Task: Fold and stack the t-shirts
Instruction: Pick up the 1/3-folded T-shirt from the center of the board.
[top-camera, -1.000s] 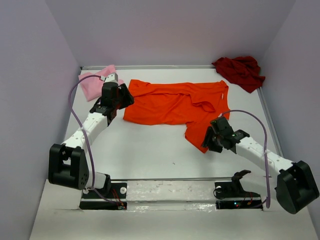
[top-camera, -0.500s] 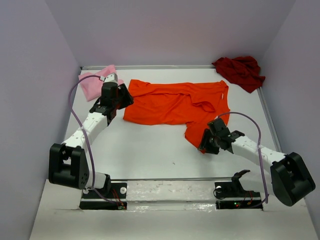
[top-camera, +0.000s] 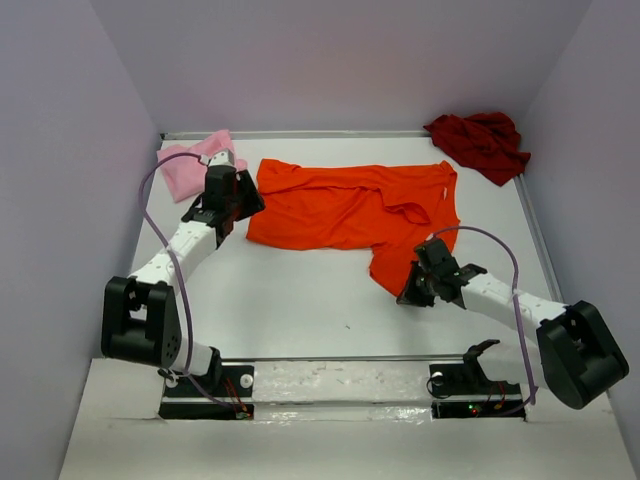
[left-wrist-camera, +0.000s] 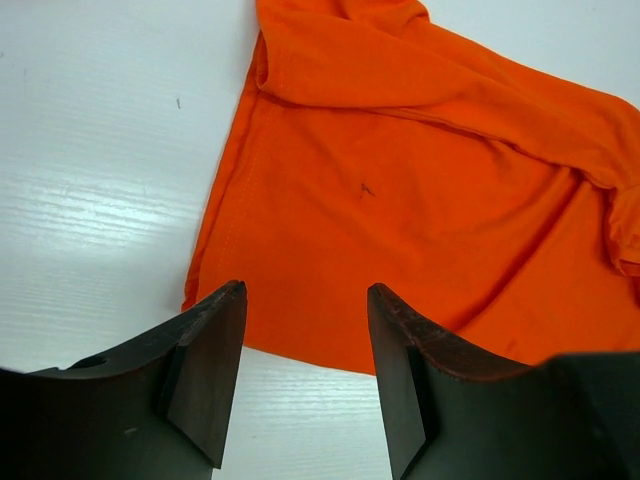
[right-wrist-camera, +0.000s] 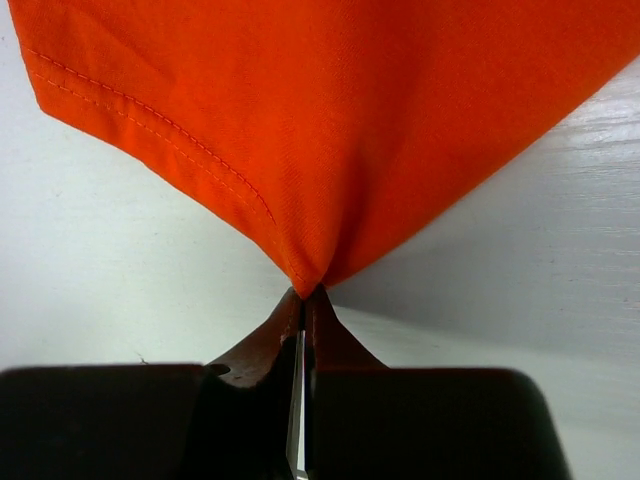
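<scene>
T-shirts, count: you have three on the table (top-camera: 300, 310), one of each colour.
Arms, count: two, each with one gripper; both show in the top view.
Orange t-shirt (top-camera: 340, 205), place: mid-table, spread mostly flat, between the two grippers.
Orange t-shirt, long axis: runs 9 to 3 o'clock. At the 3 o'clock end a flap turns down toward 6 o'clock and narrows to a corner.
Orange t-shirt, heading: folds bunch near the 3 o'clock end; you cannot tell which end is the collar.
Pink t-shirt (top-camera: 187, 165), place: far corner at 10 o'clock, bunched, partly hidden behind the left arm's wrist. Its axis is not readable.
Dark red t-shirt (top-camera: 480, 142), place: far corner at 2 o'clock, crumpled in a heap by the side wall, well apart from the other two.
Left gripper (left-wrist-camera: 305, 300): jaws apart, nothing between them. It sits at the orange t-shirt's 9 o'clock edge, over the near corner of that hem. The fingertips do not touch cloth.
Right gripper (right-wrist-camera: 303, 297): fingers pressed together, clamped on the tip of the flap's corner, about 5 o'clock of the table. In your right wrist view the stitched hem runs away from the pinch and the cloth fans out from the tips.
Layout: each shirt lies on its own patch of table.
</scene>
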